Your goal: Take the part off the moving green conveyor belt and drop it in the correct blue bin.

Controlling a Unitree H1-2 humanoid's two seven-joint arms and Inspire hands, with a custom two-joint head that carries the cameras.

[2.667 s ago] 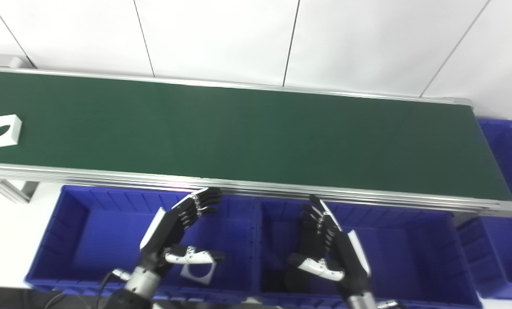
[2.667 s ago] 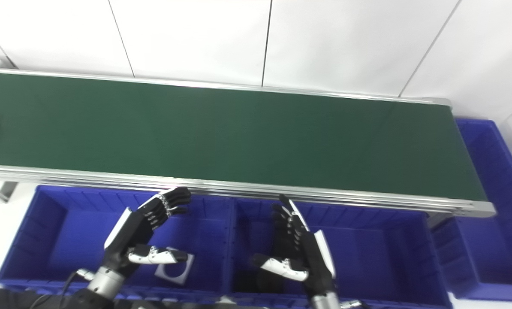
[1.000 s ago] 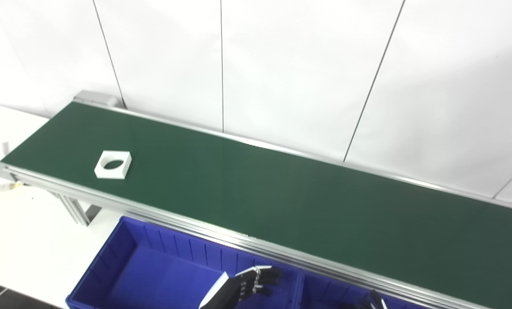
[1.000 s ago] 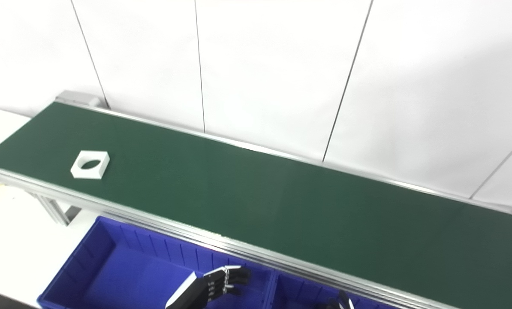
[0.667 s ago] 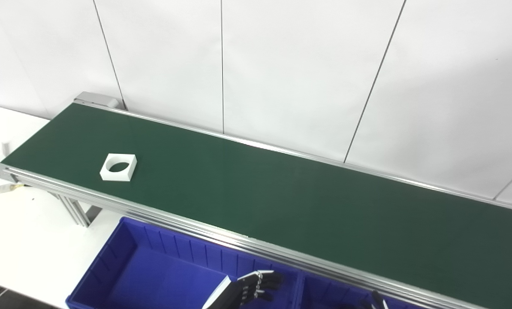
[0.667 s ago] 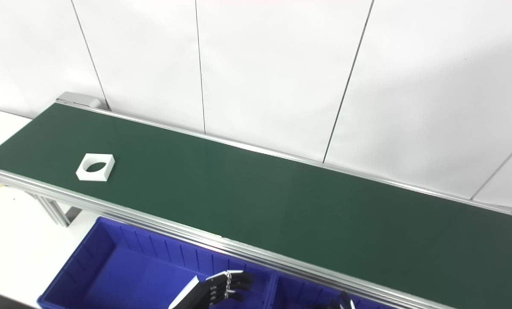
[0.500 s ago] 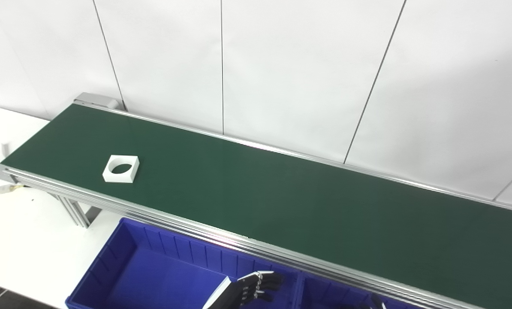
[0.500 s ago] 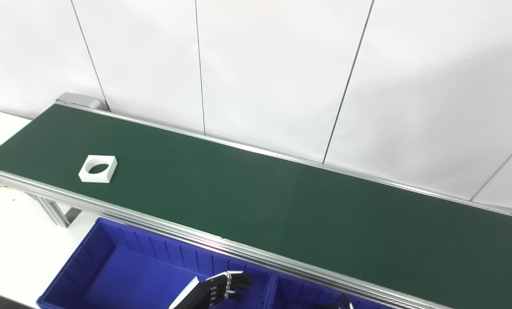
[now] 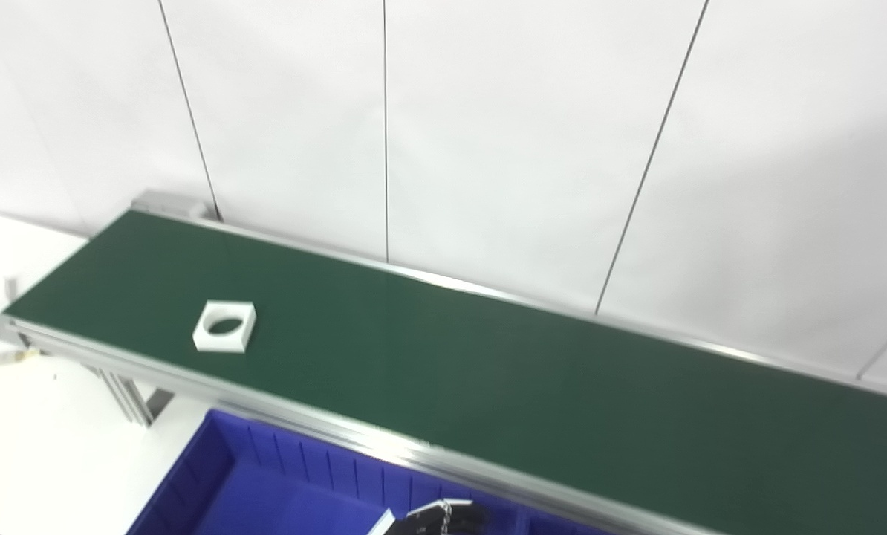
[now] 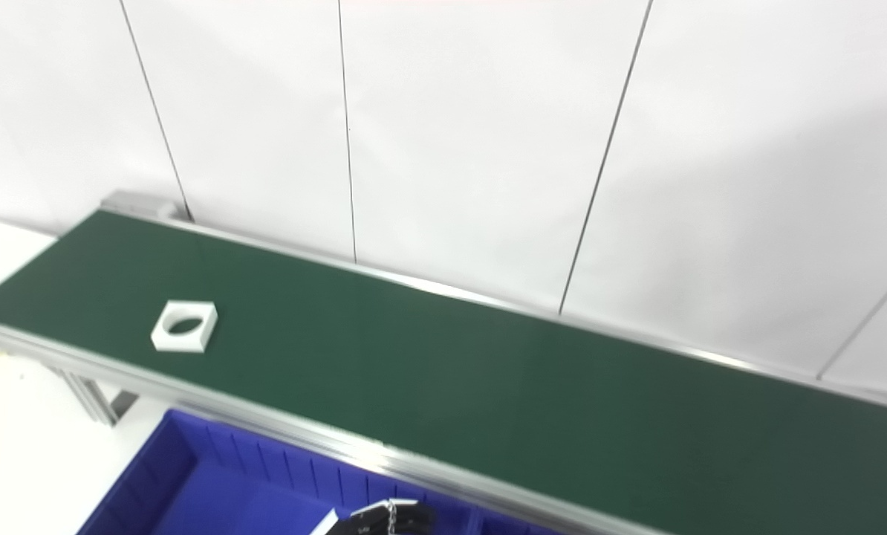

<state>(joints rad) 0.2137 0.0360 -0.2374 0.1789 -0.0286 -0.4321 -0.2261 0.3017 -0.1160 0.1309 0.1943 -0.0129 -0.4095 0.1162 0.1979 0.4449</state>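
A white square part with a round hole lies flat on the green conveyor belt, near its left end and close to the near rail. Only the dark fingertips of my left hand show at the bottom edge, over the left blue bin; too little of it shows to judge open or shut. The same part and left hand appear in the right eye view. My right hand is out of the picture.
The belt's aluminium near rail runs diagonally between belt and bins. A white paneled wall stands behind the belt. A white tabletop lies left of the bin, with the conveyor's metal legs there.
The camera has tilted up, so the whole scene sits lower in the picture. The white part has travelled a little to the right along the belt. My right hand's fingertips have left the frame.
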